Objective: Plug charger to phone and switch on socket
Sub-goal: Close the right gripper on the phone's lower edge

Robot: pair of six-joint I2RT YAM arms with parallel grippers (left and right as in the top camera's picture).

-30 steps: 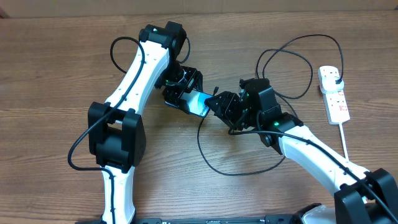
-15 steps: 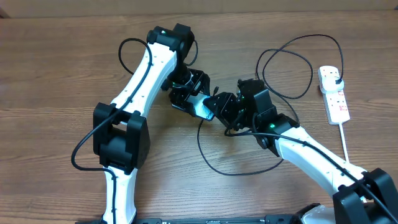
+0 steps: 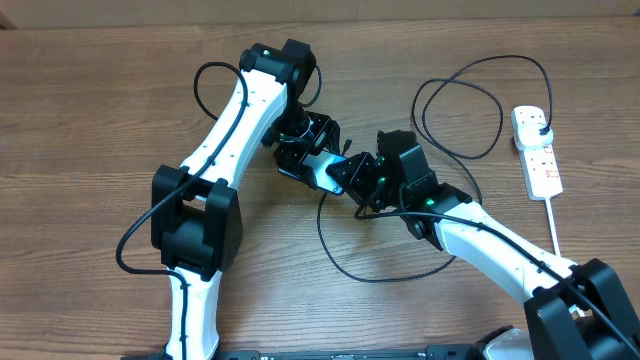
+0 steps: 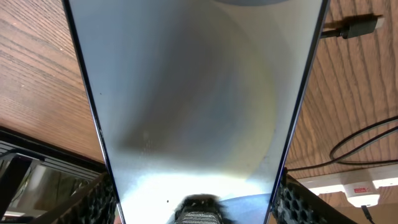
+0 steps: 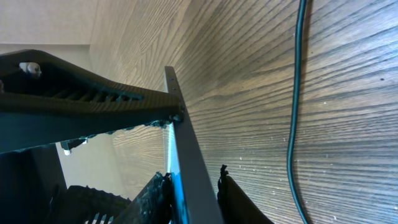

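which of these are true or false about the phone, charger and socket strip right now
1. The left gripper holds the phone between its fingers. True.
2. The charger's connector tip is plugged into the phone. False: in the left wrist view it sits beside the phone's edge, apart from it.
3. The socket strip lies on the right side of the table with a white plug in it. True.
4. The right gripper is at the socket strip. False: it is at the phone, near the middle of the table.
5. The charger cable is pulled straight. False: it lies in loose loops on the table.
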